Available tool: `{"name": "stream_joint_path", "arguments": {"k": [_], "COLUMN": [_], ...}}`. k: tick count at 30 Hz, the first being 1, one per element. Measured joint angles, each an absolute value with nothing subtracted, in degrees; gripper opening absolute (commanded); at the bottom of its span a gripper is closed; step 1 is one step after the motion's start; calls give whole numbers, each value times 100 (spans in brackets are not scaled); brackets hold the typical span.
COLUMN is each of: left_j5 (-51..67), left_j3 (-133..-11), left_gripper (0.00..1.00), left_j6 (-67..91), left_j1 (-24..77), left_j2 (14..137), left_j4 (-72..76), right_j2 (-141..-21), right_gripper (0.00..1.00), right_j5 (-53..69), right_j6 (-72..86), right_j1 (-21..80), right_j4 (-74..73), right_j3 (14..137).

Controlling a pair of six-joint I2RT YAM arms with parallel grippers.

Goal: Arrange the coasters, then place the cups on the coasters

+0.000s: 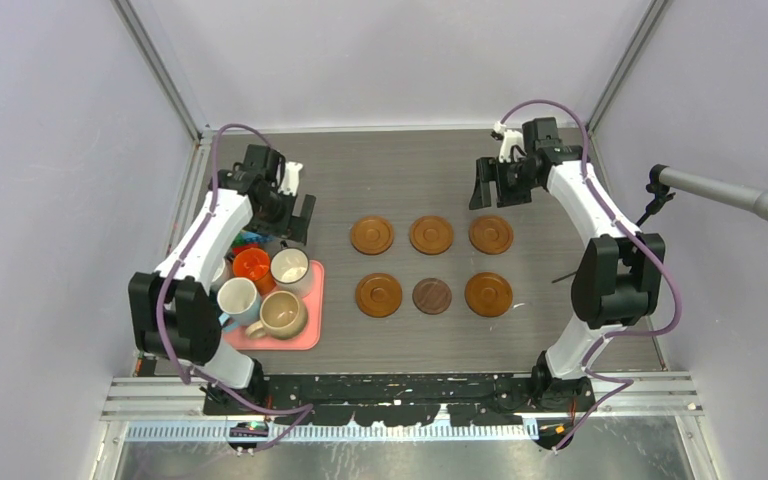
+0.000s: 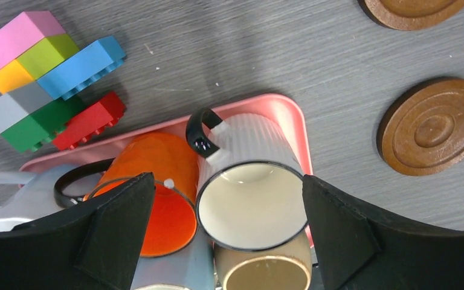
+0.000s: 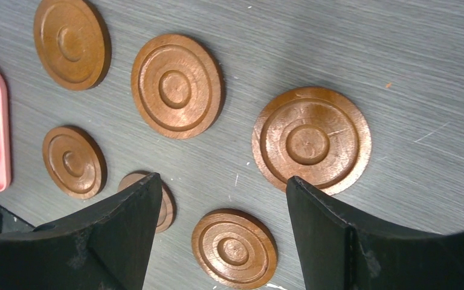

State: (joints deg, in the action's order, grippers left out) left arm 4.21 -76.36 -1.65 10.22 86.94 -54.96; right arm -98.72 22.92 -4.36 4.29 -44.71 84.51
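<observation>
The grey wood-grain table [image 1: 560, 330] fills the floor of the white-walled cell. The left arm [image 1: 205, 235] reaches out over the table's left side, and the right arm [image 1: 590, 200] bends in over the far right.

The left gripper [image 1: 298, 218] hangs above the far end of the pink tray [image 1: 310, 335], its black fingers [image 2: 118, 223] spread wide and holding nothing. In the left wrist view, the mugs show in the gap below them. The right gripper [image 3: 223, 181] hovers beyond the far right coaster, with its fingers also wide apart and empty.

The tray lies at the left of the table, near the left arm's base, and the mugs stand on it packed close together.
- The white ribbed mug [image 1: 290, 266], with a black rim and handle, is at the far right corner.
- The orange mug [image 1: 253, 265] is pressed against its left side.
- The tan mug [image 1: 282, 314] is in front of the white ribbed one.
- The light blue mug [image 1: 238, 298] is left of the tan one.
- Another white mug [image 2: 12, 199] is partly hidden under the left arm.

Six round wooden coasters lie flat on the bare table to the right of the tray, in two rows of three, none touching and none bearing a mug.
- The far row [image 1: 431, 234] is all orange-brown.
- The near row has the darker, smaller coaster [image 1: 432, 295] in the middle, between two orange-brown ones.

A cluster of toy blocks [image 2: 42, 78] in pink, green, yellow, blue, grey and red sits on the table just beyond the tray's far edge.
</observation>
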Motion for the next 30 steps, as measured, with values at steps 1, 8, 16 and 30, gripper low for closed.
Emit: {"name": "stream_joint_path", "arguments": {"k": [1,8,16,30], "left_j5": [423,563,1098,1811], "left_j3": [-7636,-7649,-7808,-7625], "left_gripper": [96,99,94,88], "left_j6": [-152,5,110,-596], "left_j1": [1022,1022,1052,2008], "left_j2": [8764,9419,9697,9588], "left_j4": [-5465,-5299,-5245,-5319], "right_j2": [-9872,-9872,-9872,-9872], "right_gripper": [79,79,79,78], "right_j5": [2318,2445,2576,2738], "right_j6": [-436,-438,-436,-451], "right_j1": [451,624,637,698], "right_j4": [-4486,-4611,-4703,-4814], "right_j3": [8453,8519,8541,8593]}}
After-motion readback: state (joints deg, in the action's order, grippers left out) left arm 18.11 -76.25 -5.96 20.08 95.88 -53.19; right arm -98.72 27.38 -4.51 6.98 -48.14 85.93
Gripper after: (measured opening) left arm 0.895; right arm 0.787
